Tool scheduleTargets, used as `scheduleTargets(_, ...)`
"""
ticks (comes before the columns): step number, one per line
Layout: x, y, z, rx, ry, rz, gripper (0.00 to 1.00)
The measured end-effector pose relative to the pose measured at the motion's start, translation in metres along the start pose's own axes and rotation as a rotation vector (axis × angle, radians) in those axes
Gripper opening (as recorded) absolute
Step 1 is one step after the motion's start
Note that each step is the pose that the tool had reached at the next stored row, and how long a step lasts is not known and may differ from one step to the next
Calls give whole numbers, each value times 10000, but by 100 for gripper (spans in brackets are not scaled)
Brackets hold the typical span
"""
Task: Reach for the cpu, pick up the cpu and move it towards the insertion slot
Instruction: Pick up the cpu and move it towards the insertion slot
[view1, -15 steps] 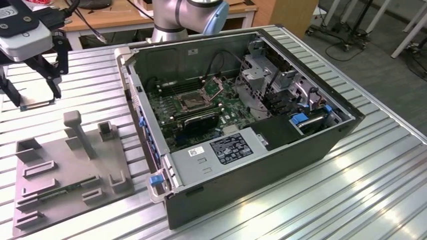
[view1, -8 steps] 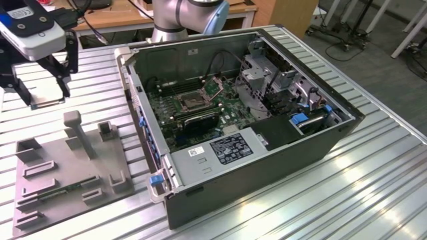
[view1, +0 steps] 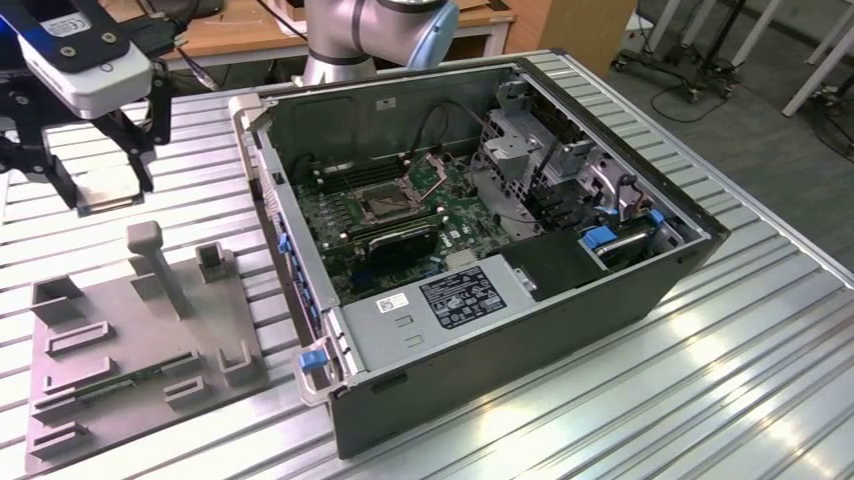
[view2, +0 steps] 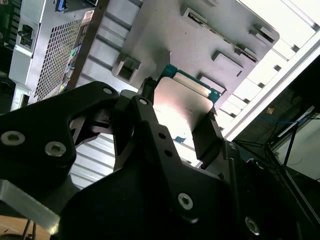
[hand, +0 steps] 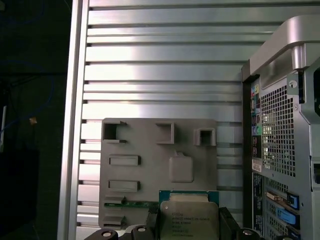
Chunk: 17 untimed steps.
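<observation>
Silvery-grey metal with a pale rim marks the small, thin, square cpu (hand: 189, 220), which sits nearest us in both wrist views. We see it clamped edge to edge by the black two-fingered gripper (view1: 111, 197), whose pincer is closed on the chip. In the second wrist view the dark fingers (view2: 206, 134) press its opposite sides, and glare washes over its flat face. A strip of green shows along one edge of it.

Below the chip, in the first wrist view, we find a flat grey fixture plate (hand: 145, 165) with raised blocks and shallow pockets. A long, narrow green memory stick (hand: 131, 203) lies in one of the plate's grooves. The exterior view shows the chip hanging in the air, clear of both the plate and the ribbed aluminium table (view1: 747, 400) under it.

Just beside the plate, toward the exterior view's right, an open black computer case (view1: 561, 320) lies on its side. Inside we see the green circuit board (view1: 334, 225) and a grey metal power box (view1: 441, 300) with a label. On that board is the insertion slot (view1: 378, 203), a square socket with a silvery frame and a dark centre. It lies well apart from the held chip.

Farthest off, we see the arm's silver-and-blue joint (view1: 380, 30) and a wooden desk (view1: 240, 40) behind the table.
</observation>
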<state>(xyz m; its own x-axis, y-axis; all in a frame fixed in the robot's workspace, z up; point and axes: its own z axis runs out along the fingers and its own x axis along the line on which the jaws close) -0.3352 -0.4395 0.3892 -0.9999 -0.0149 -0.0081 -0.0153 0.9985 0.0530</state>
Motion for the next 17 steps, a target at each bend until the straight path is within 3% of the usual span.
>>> scheduleTargets(17, -158, -3, 9, 0, 1, -1, 54)
